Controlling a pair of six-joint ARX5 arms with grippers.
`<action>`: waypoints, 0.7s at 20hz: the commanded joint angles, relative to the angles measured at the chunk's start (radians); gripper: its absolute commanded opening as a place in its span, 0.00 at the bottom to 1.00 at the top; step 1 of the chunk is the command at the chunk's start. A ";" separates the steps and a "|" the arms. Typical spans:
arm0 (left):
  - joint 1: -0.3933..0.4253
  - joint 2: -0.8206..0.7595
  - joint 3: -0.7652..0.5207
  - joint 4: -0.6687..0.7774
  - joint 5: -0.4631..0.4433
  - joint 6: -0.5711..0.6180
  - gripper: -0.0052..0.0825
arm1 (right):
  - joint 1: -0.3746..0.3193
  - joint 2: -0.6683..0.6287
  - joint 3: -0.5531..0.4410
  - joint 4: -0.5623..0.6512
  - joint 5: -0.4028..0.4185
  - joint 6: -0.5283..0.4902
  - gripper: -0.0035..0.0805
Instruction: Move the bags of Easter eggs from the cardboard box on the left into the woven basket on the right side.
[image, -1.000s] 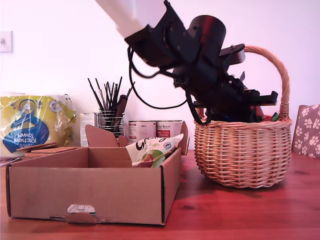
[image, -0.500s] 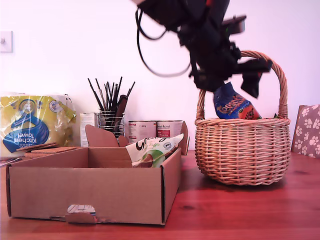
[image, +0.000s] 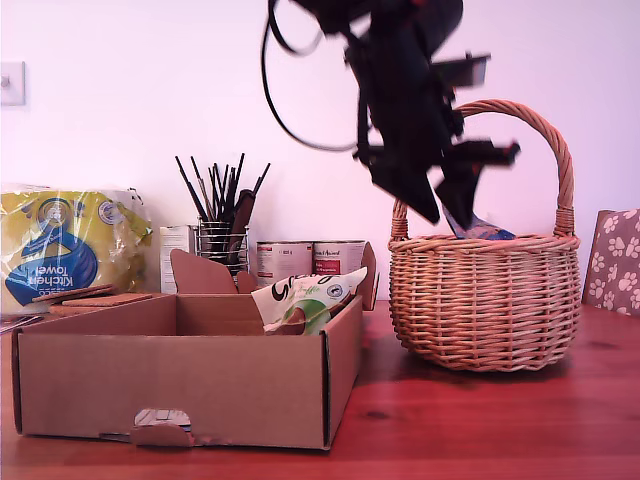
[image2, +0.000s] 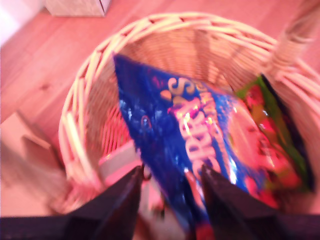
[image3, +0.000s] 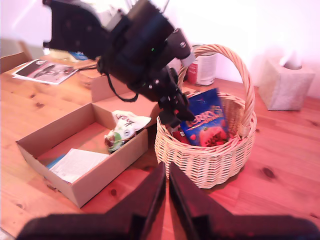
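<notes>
On the exterior view's left, the cardboard box (image: 190, 375) sat on the wooden bench (image: 480, 430), its flaps upright and the small tuck tab in its front wall. Behind it stood a yellow-and-blue kitchen towel pack (image: 65, 245) and a wire cup of dark sticks (image: 222, 235). The white bag (image: 305, 298) with green and black print leaned in the box at the end nearest the basket, poking above the wall; the second wrist view showed it there too, with a sheet of paper (image3: 77, 162) lying flat on the box floor.

Further right in the exterior view, my first gripper (image: 440, 215) hung over the woven basket (image: 485, 300), blurred, under the arch of the handle. In the first wrist view its fingers (image2: 120, 200) were apart, with the lower edge of the blue bag (image2: 185, 145) between them — I could not tell whether they touched it. That bag, with orange lettering, stood tilted inside the basket against the wall, beside a green and red packet (image2: 270, 130).

My second gripper (image3: 167, 200) was well back from the basket over bare bench — its fingers nearly together, with nothing between them. A patterned box with paw prints (image: 615, 260) stood at the exterior view's right edge.
</notes>
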 joint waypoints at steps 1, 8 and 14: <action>-0.007 -0.117 -0.006 -0.041 0.003 0.003 0.37 | -0.003 -0.004 -0.008 0.011 -0.004 0.007 0.03; 0.023 -0.241 -0.015 -0.276 0.030 0.003 0.07 | -0.003 -0.004 -0.008 0.010 -0.038 -0.006 0.03; 0.069 -0.255 -0.097 -0.201 0.257 0.011 0.07 | -0.003 -0.004 -0.008 0.003 -0.049 -0.012 0.03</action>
